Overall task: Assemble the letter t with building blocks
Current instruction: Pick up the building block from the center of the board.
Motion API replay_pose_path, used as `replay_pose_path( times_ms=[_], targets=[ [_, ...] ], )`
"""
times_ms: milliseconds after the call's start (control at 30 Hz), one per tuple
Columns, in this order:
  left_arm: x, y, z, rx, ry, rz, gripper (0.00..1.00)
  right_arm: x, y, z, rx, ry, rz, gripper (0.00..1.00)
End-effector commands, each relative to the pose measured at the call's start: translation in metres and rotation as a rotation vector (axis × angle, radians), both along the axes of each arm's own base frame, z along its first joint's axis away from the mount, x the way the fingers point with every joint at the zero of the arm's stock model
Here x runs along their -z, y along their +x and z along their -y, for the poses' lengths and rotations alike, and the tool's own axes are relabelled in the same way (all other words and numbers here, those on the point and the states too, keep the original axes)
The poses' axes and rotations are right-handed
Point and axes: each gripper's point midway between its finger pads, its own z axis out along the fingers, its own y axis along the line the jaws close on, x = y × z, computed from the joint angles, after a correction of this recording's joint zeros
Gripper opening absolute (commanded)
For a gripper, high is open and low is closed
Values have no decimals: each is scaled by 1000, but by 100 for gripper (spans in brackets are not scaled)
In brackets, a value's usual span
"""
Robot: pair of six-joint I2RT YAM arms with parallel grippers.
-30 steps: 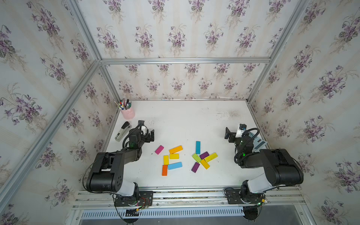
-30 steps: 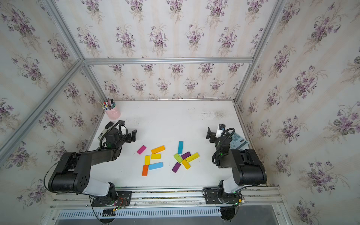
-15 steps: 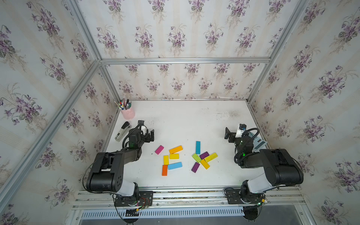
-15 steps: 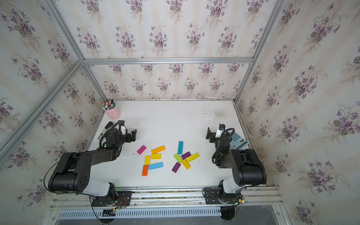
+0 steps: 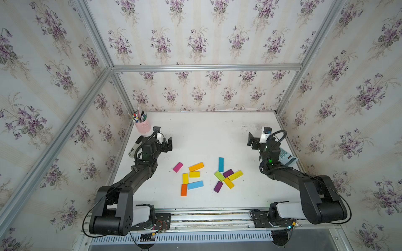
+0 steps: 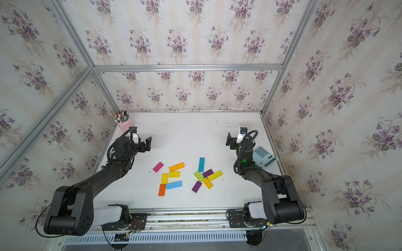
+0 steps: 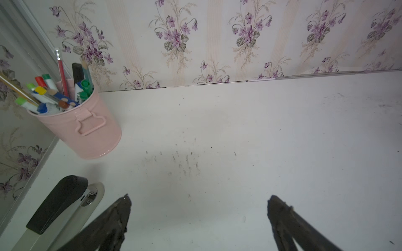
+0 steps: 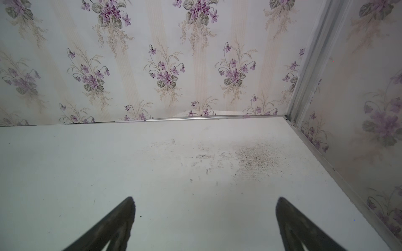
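White tabletop (image 5: 206, 134) inside a booth papered with violet sprigs. Twelve building blocks (image 5: 195, 185) lie flat in two loose groups toward the front middle, between the two arms. Nearer the left arm are a magenta block (image 5: 178, 167), two orange, two yellow and one light blue. Nearer the right arm are a teal block (image 5: 221, 164), one lime, two purple and two yellow, several of them touching. No letter shape is apparent. Both the left gripper (image 7: 199, 196) and the right gripper (image 8: 205, 198) hover over bare surface farther back, well apart from the blocks, fingers spread wide with nothing between them. Judged step: the opening one, selecting a first piece. The next move would call for one arm to draw back toward a group, descend over an isolated piece such as the magenta block, and straddle its narrow sides.
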Motion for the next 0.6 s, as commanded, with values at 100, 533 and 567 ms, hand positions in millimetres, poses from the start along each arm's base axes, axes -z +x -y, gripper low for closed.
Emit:
replay_pose_path(
  times_ms=[100, 533, 567],
  targets=[
    [10, -37, 40, 111, 94, -244, 100, 27, -13, -95, -174, -92, -302, 100],
    [49, -93, 131, 402, 139, -630, 83, 36, -127, -226, -699, 261, -470, 100],
    [53, -95, 136, 411, 166, -634, 83, 32, -137, -230, -746, 290, -456, 100]
  ],
)
